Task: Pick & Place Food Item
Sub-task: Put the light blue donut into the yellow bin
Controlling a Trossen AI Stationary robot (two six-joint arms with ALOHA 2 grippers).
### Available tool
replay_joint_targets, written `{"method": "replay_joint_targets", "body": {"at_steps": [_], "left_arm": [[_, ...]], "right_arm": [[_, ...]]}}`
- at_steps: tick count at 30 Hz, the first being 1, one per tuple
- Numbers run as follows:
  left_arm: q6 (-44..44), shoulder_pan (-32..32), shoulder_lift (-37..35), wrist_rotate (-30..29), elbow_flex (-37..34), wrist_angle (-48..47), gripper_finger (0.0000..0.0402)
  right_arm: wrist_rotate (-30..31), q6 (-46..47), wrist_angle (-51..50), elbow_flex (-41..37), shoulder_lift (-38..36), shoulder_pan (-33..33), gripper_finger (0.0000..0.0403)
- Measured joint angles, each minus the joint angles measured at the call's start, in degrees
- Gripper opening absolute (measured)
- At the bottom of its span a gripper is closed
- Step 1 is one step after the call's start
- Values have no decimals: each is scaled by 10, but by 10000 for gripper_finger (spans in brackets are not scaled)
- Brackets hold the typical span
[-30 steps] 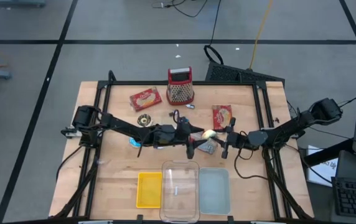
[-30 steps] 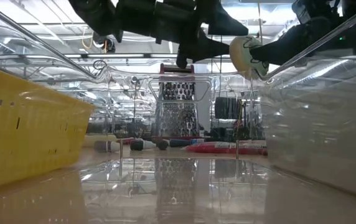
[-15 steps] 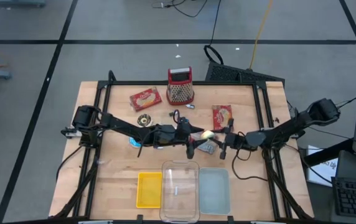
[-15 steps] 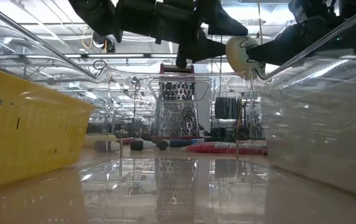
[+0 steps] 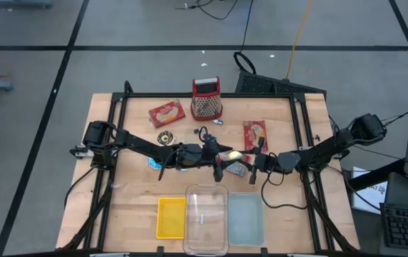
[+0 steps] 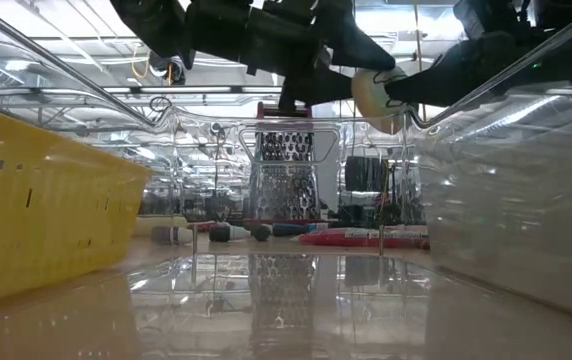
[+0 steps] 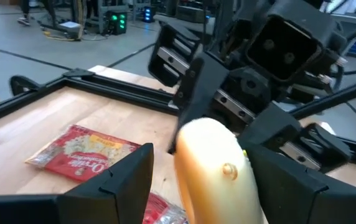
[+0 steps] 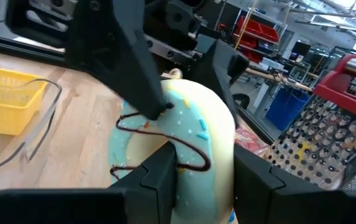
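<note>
Donut [image 8: 178,149] gripped edgewise by right gripper [image 5: 250,163] above mid-table, behind clear bin [image 5: 206,210]; left gripper [image 5: 220,163] spread wide, fingers [image 7: 119,180] flanking donut on both sides, contact with it not determinable.

Both arms reach inward low over the table's middle, wrists nearly level, grippers facing each other; the right gripper [image 5: 252,163] has its fingers [image 8: 165,177] pinched on a frosted donut [image 8: 178,140]; the left gripper [image 5: 222,158] stands with jaws spread either side of it.
</note>
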Motion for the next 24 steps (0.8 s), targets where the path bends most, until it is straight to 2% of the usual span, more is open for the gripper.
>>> {"method": "replay_joint_targets", "body": {"at_steps": [4, 12, 16, 19, 24], "left_arm": [[0, 0, 0, -3, 0, 0, 218], [0, 0, 0, 4, 0, 0, 122], [6, 0, 0, 9, 0, 0, 94], [7, 0, 0, 9, 0, 2, 79], [16, 0, -9, 9, 0, -7, 59]], "right_arm": [[-6, 0, 0, 0, 0, 0, 114], [-15, 2, 1, 0, 0, 0, 114], [-16, 43, 0, 0, -1, 0, 116], [-15, 52, -10, 0, -14, 4, 132], [-14, 70, -32, 0, -67, 16, 181]]}}
